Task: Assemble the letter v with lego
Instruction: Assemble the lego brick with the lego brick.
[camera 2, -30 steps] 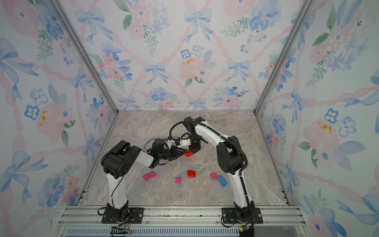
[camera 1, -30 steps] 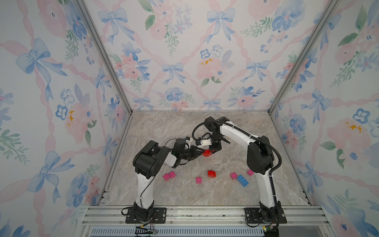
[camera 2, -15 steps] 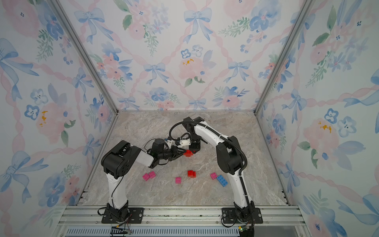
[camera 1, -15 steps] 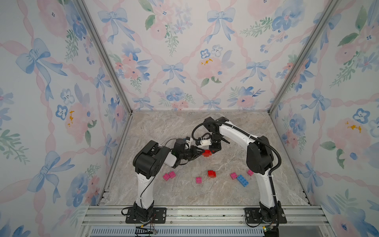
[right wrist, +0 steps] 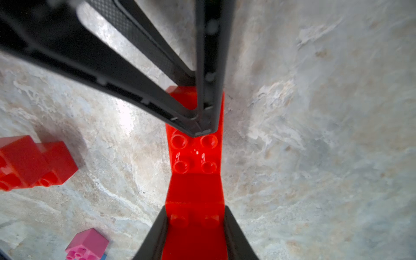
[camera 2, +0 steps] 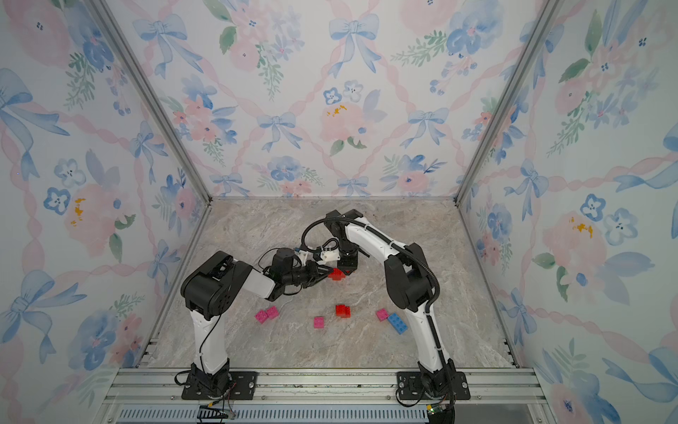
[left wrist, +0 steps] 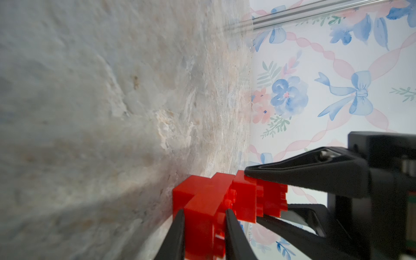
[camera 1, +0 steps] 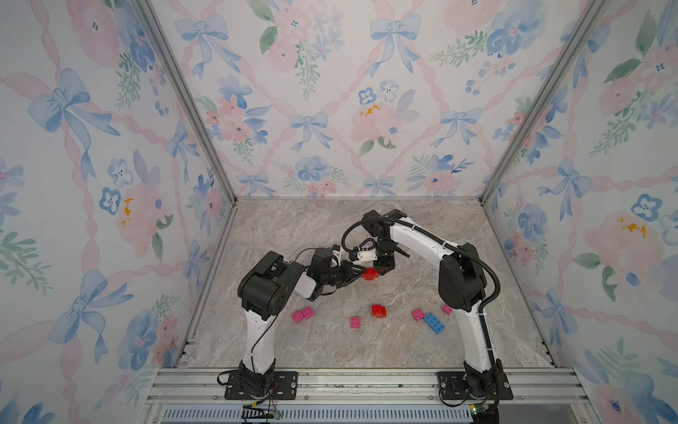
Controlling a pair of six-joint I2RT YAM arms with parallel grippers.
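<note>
Bricks of red studded plastic (camera 1: pixel 370 273), joined in a small cluster, are in the middle of the grey marbled surface (camera 1: pixel 293 227), between the two arms. The left pincer (left wrist: pixel 204 225) is clamped on one red brick of this cluster. The right pincer (right wrist: pixel 194 222) comes down from above and is clamped on the sides of the brick at the other end. I cannot tell if the cluster rests on the surface or hangs just over it. The loose pieces lie nearer the front, well apart from both pincers: a red squarish stack (camera 1: pixel 378 310), a pair of pink bricks (camera 1: pixel 303 314), three single pink bricks (camera 1: pixel 355 322) and a longer blue brick (camera 1: pixel 434 323). I judge that the danger is at the joint. If the two pincers press or pull out of line, the studs can come apart, or a brick can twist and slip out of the smooth fingers. The fingertips are also very close together and could strike each other.
</note>
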